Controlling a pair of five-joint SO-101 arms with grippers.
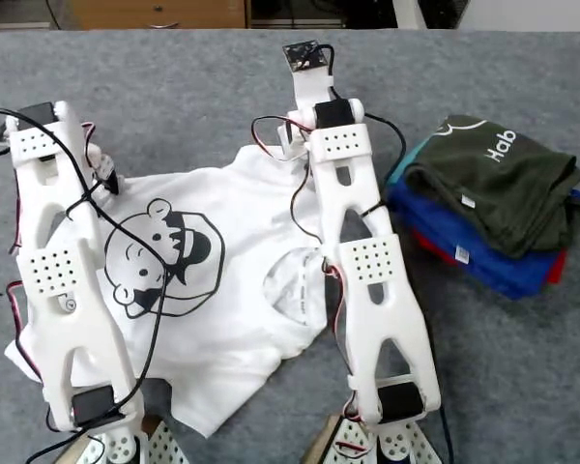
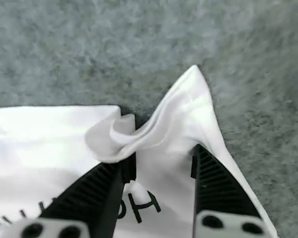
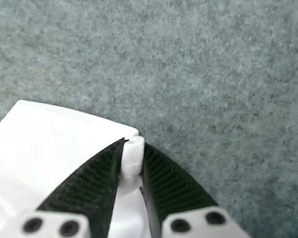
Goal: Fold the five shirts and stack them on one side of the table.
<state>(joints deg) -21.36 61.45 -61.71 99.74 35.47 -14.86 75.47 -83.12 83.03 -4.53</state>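
White shirt (image 1: 242, 242) is lying spread on table (image 1: 174, 87) betw. the arms, fold prob. just starting; right gripper (image 3: 132, 158) is pinching its edge, left gripper (image 2: 163, 161) is sitting w/ jaws spread over a bunched corner, needs clamping before lifting

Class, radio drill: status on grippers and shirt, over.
Left gripper open over white shirt corner. Right gripper shut on its edge. Folded stack sits apart, not obstructing.

Both moulded in white plastic: left arm (image 1: 53, 275), right arm (image 1: 372, 266). Flat links pierced with small hole grids. Black servo blocks at joints. Black and red cables looped alongside. Left end effector (image 2: 161, 163), right end effector (image 3: 133, 153): black ribbed fingers (image 2: 216, 183), pale bases with dark screw holes.
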